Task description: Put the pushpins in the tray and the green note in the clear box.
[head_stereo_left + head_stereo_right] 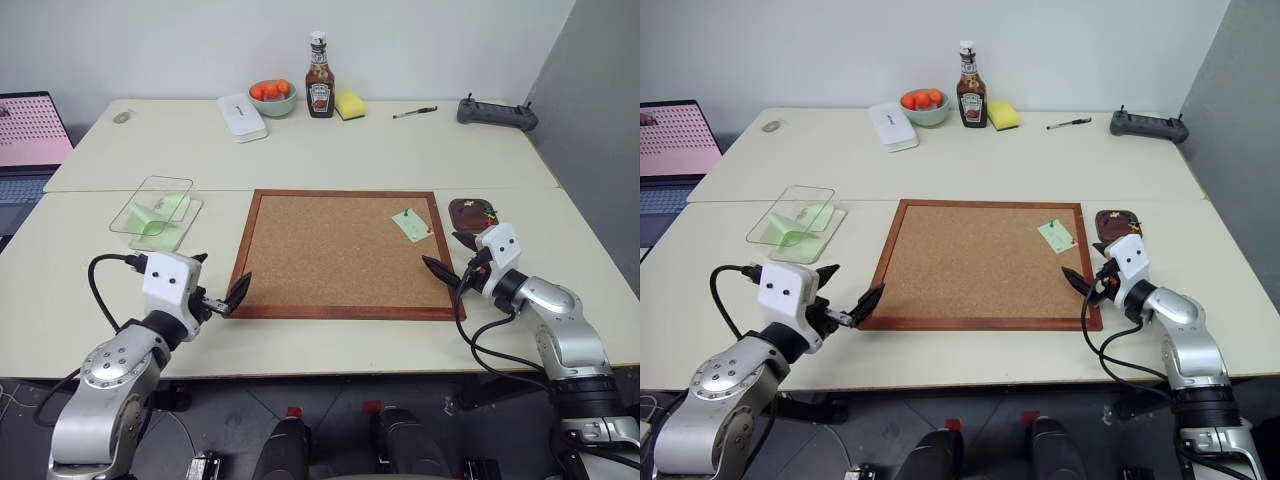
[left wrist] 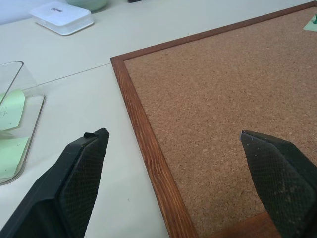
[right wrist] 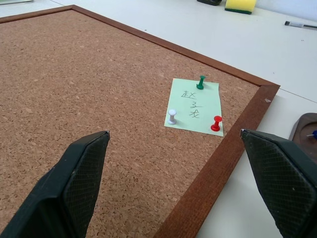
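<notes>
From the head camera, the clear box (image 1: 158, 211) sits on the table (image 1: 330, 150) to the left of the cork board (image 1: 345, 252), with pale green slips lying inside it. The green note (image 1: 412, 224) is on the board near its far right corner, and the tray (image 1: 472, 212) rests on the table just beyond the board's right frame, holding a few small coloured things (too small to name from here). At the back, a pale green bowl (image 1: 273, 98) holds orange fruit, beside a white flat case (image 1: 242, 117), a sauce bottle (image 1: 319, 78) and a yellow sponge (image 1: 350, 104). The left gripper (image 1: 222, 297) hovers at the board's near left corner, jaws spread wide with nothing between them; the right gripper (image 1: 456, 262) hovers over the board's right edge, likewise wide and empty.

The left wrist camera catches an edge of the clear box with green slips in it.

The right wrist camera shows the pushpins (image 3: 200, 83) standing in the green note: one green, one white, one red. A corner of the tray sits past the frame.
</notes>
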{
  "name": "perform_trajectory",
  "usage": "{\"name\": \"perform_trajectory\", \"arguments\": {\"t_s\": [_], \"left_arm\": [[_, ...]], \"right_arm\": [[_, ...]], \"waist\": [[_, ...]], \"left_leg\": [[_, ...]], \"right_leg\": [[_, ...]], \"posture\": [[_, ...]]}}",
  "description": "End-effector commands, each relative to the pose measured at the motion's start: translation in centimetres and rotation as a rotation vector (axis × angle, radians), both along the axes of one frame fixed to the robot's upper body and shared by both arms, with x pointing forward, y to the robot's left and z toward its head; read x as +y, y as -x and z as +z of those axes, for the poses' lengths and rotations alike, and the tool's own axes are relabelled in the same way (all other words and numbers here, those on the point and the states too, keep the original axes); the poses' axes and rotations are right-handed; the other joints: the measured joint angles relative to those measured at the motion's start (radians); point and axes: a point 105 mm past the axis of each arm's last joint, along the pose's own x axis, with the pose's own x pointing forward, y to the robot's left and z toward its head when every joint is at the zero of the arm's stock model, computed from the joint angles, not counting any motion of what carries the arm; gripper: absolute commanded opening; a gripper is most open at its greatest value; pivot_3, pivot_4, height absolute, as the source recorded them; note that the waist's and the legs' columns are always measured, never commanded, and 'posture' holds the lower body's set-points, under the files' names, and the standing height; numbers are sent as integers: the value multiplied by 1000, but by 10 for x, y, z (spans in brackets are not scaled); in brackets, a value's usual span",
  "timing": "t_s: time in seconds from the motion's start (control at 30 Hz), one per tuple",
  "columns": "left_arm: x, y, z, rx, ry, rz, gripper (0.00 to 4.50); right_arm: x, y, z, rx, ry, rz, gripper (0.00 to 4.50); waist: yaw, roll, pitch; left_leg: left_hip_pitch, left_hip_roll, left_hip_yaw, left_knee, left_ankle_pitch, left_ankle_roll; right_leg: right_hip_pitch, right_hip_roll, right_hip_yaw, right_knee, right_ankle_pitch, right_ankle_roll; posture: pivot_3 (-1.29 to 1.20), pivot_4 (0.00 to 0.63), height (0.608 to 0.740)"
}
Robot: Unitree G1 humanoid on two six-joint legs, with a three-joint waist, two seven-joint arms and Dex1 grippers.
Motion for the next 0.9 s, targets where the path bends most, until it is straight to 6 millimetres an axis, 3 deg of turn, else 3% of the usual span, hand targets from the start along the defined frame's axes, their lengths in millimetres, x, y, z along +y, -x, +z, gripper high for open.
{"name": "perform_trajectory", "arguments": {"t_s": [0.03, 0.53, 0.83, 0.9], "left_arm": [[-2, 0, 18, -91, 19, -9, 4486], [-2, -11, 12, -36, -27, -37, 4486], [-32, -40, 10, -57, -73, -178, 4486], [-38, -43, 10, -60, -66, -210, 4133]], "right_arm": [[1, -1, 14, -56, -6, 14, 4500], [7, 3, 12, -58, -2, 33, 4500], [10, 12, 12, -61, -15, 31, 4500], [11, 14, 12, -63, -20, 25, 4500]], "waist": [[0, 0, 0], [0, 0, 0], [2, 0, 0], [0, 0, 0]], "left_leg": [[0, 0, 0, 0, 0, 0], [0, 0, 0, 0, 0, 0], [0, 0, 0, 0, 0, 0], [0, 0, 0, 0, 0, 0]], "right_leg": [[0, 0, 0, 0, 0, 0], [0, 0, 0, 0, 0, 0], [0, 0, 0, 0, 0, 0], [0, 0, 0, 0, 0, 1]], "posture": [[0, 150, 740], [0, 150, 740], [0, 150, 740], [0, 150, 740]]}}
